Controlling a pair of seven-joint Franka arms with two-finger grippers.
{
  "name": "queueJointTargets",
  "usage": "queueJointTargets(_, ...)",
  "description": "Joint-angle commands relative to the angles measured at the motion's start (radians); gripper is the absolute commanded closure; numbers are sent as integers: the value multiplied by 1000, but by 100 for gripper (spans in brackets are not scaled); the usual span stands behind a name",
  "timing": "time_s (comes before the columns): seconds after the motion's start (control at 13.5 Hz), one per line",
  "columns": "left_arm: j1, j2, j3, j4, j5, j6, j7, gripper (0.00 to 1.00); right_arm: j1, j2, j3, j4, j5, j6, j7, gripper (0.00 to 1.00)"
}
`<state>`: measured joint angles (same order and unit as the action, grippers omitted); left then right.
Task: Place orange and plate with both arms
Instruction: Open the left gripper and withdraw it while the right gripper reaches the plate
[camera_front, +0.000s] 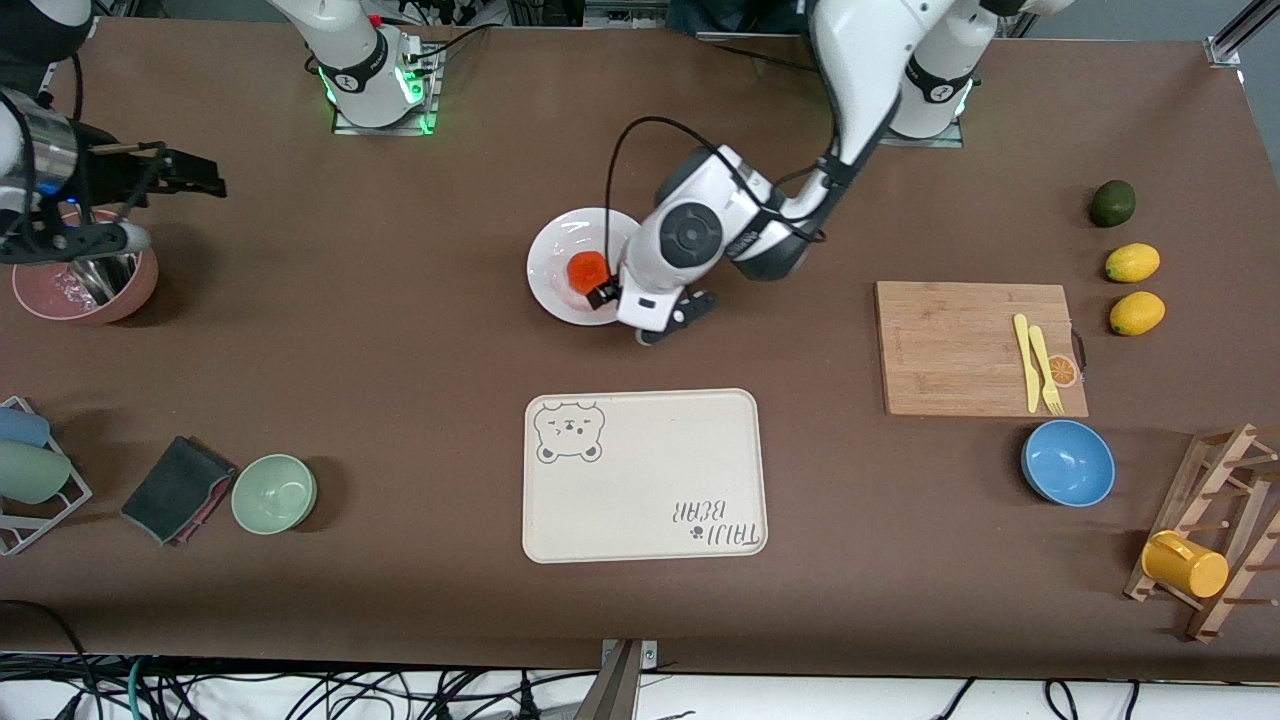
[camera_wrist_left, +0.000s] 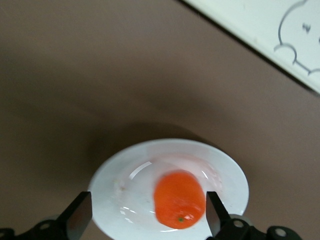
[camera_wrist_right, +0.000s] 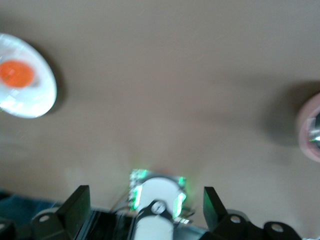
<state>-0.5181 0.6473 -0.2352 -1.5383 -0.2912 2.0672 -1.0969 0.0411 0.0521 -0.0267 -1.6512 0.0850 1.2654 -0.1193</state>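
Observation:
The white plate (camera_front: 556, 248) sits on the brown table midway between the two arm bases, with the orange (camera_front: 585, 270) lying on it. My left gripper (camera_front: 600, 284) hangs low over the plate and is open. In the left wrist view the orange (camera_wrist_left: 179, 200) rests on the plate (camera_wrist_left: 125, 190) between the spread fingers of the left gripper (camera_wrist_left: 147, 212), close to one of them. My right gripper (camera_front: 205, 178) waits open and empty at the right arm's end, up over the table beside a pink bowl (camera_front: 85, 285). The right wrist view also shows the plate (camera_wrist_right: 37, 97) and orange (camera_wrist_right: 16, 74).
A cream bear-printed tray (camera_front: 640, 475) lies nearer the front camera than the plate. Toward the left arm's end are a cutting board (camera_front: 950, 350) with yellow cutlery, a blue bowl (camera_front: 1067, 462), two lemons (camera_front: 1132, 263), an avocado (camera_front: 1112, 203). A green bowl (camera_front: 274, 492) and dark cloth (camera_front: 175, 490) lie toward the right arm's end.

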Motion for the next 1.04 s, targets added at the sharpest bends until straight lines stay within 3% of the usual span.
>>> queueJointTargets(0.0,126,-49,-7,-10,52,-149,217,0,23,81,2,-34,115,-47,-8,0)
queueJointTargets(0.22,291,-64,-9,-10,176,-266,388,0,63,191,2,-62,293,47,-8,0)
queueJointTargets(0.52,484,-63,-9,-6,325,-279,600,0,238,236,2,-226,465,482,-8,0)
queueJointTargets(0.59,525,-63,-9,6,348,-277,624,0,246,245,4,-264,513,540,-11,0)
queueJointTargets(0.96,654,-149,-16,46,345,-352,832,0,255,354,28,-306,737,603,-238,0)
